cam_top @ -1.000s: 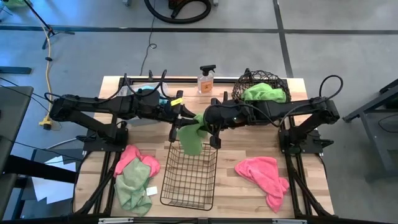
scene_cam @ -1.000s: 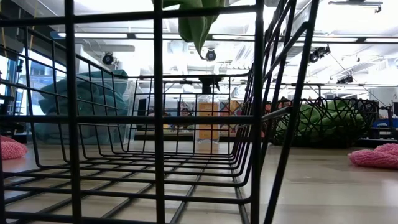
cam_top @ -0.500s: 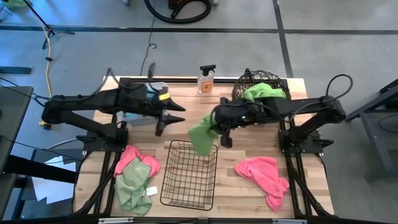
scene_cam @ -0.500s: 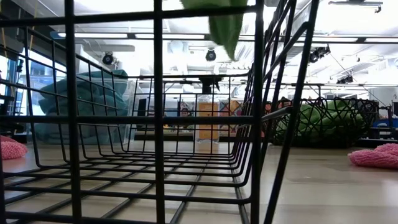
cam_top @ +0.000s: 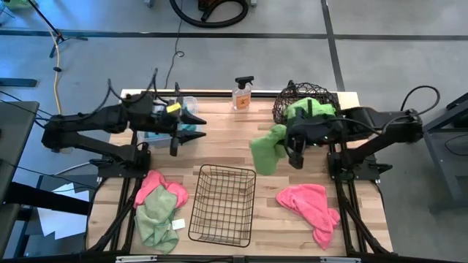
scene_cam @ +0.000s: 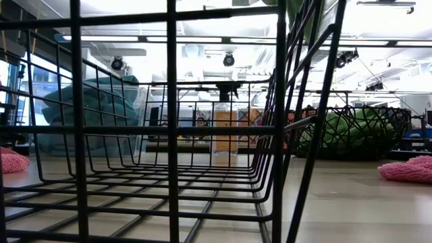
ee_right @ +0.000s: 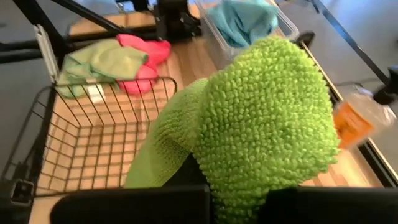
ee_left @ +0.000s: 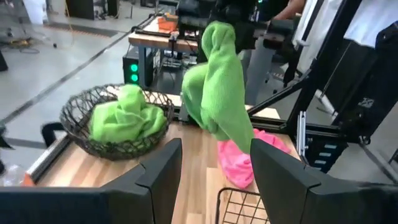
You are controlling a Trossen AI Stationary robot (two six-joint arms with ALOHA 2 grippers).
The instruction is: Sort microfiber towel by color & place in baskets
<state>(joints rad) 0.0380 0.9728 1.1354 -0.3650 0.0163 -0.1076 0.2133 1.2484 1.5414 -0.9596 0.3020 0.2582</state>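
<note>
The right gripper [cam_top: 287,148] is clamping a green towel [cam_top: 268,148], hanging it just beside the round basket [cam_top: 305,98], which is holding another green towel [cam_top: 310,109]. The left gripper [cam_top: 196,128] is hovering with jaws apart by the bin [cam_top: 189,102], which is holding a teal towel [ee_right: 244,20]; the wire-grid basket [cam_top: 222,204] is holding nothing.

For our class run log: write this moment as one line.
right claw: shut on green towel, beside round basket | left claw: open, empty
</note>
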